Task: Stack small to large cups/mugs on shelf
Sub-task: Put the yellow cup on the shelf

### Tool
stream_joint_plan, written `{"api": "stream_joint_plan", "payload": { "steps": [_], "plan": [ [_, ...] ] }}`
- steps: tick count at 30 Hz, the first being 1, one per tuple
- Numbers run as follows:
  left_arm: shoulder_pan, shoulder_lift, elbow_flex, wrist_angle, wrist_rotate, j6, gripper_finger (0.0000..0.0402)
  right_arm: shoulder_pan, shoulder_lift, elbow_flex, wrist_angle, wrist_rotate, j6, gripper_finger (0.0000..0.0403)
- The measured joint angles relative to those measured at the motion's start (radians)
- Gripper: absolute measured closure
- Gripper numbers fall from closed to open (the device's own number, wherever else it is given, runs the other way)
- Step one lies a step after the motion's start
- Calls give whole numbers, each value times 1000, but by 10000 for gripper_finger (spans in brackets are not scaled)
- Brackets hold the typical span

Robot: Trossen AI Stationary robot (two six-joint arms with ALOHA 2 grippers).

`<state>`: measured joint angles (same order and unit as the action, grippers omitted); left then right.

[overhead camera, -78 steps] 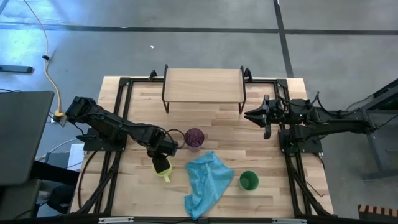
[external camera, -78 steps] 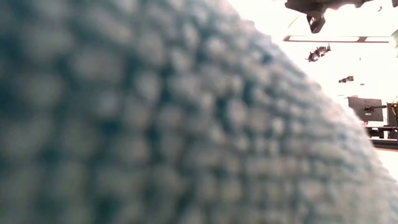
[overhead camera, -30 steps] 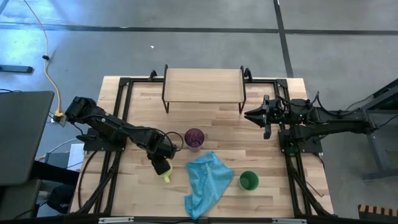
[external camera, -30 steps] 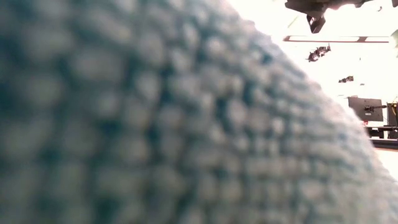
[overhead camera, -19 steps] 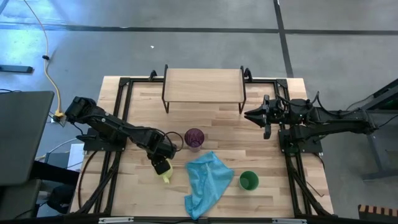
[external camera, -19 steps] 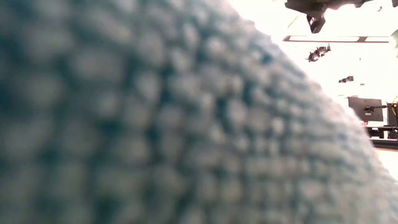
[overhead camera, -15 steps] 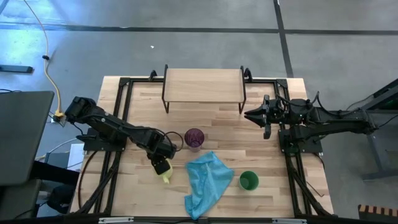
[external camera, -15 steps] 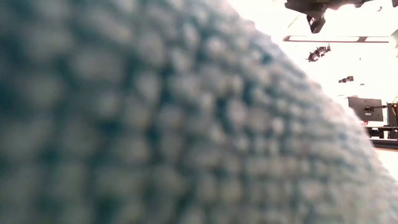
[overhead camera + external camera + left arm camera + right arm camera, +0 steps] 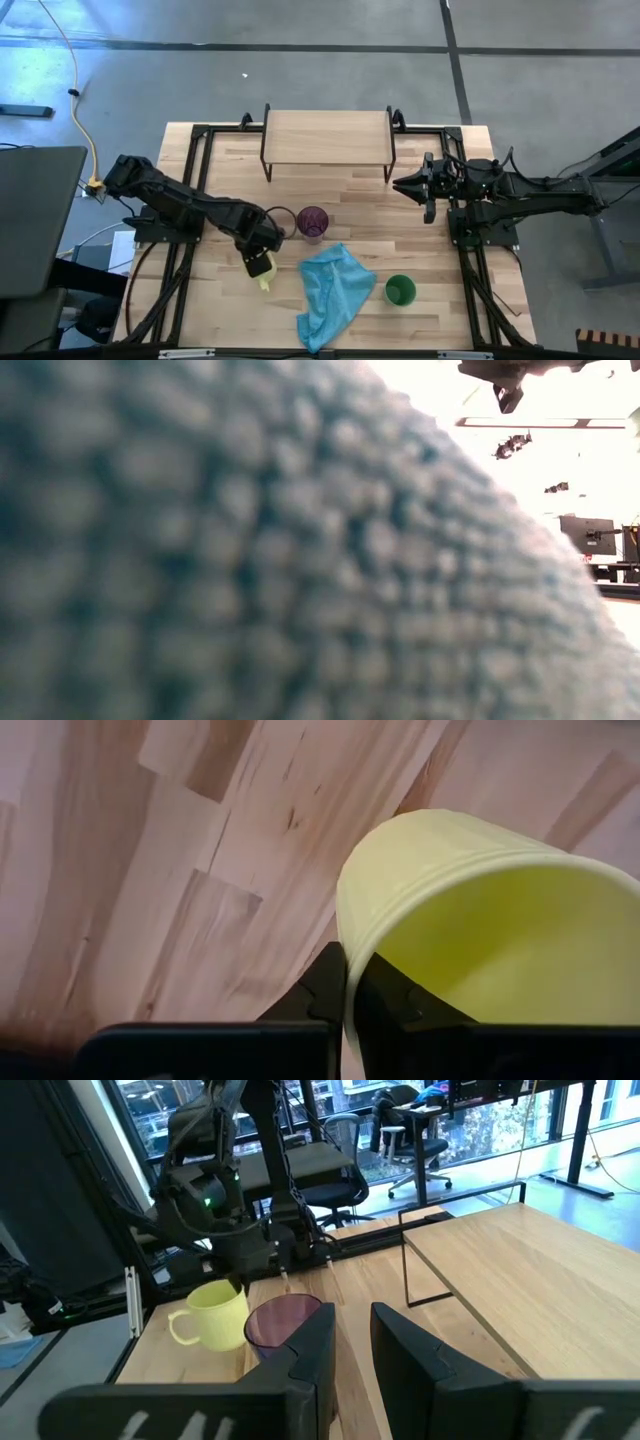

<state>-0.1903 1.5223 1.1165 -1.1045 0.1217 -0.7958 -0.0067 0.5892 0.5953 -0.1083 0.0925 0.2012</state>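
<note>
My left claw (image 9: 348,995) pinches the smooth, matt yellow-green mug (image 9: 480,930) by its rim. The surface (image 9: 150,850) is pale planked wood, the shelf (image 9: 327,136) light wood on thin black metal legs. The light blue cloth (image 9: 333,293) looks nubbly; the purple cup (image 9: 313,222) translucent.

The plank table (image 9: 350,205) carries the shelf (image 9: 327,136) at its far edge, the shelf's wooden top bare. In front of the shelf stands the purple cup (image 9: 313,221). Nearer still lies the crumpled light blue cloth (image 9: 333,291), and the green cup (image 9: 400,291) sits just right of it.
</note>
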Motion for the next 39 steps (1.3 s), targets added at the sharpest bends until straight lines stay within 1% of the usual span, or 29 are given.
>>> {"api": "stream_joint_plan", "payload": {
  "steps": [8,12,30,39],
  "plan": [
    [51,0,75,-62,-4,93,401,0,0,0,0,-6,9,346],
    [79,0,117,-122,-5,155,401,0,0,0,0,-6,9,346],
    [238,0,281,-331,-81,387,401,0,0,0,0,-4,11,346],
    [325,0,340,-366,-89,499,401,0,0,0,0,-4,11,346]
  ]
}}
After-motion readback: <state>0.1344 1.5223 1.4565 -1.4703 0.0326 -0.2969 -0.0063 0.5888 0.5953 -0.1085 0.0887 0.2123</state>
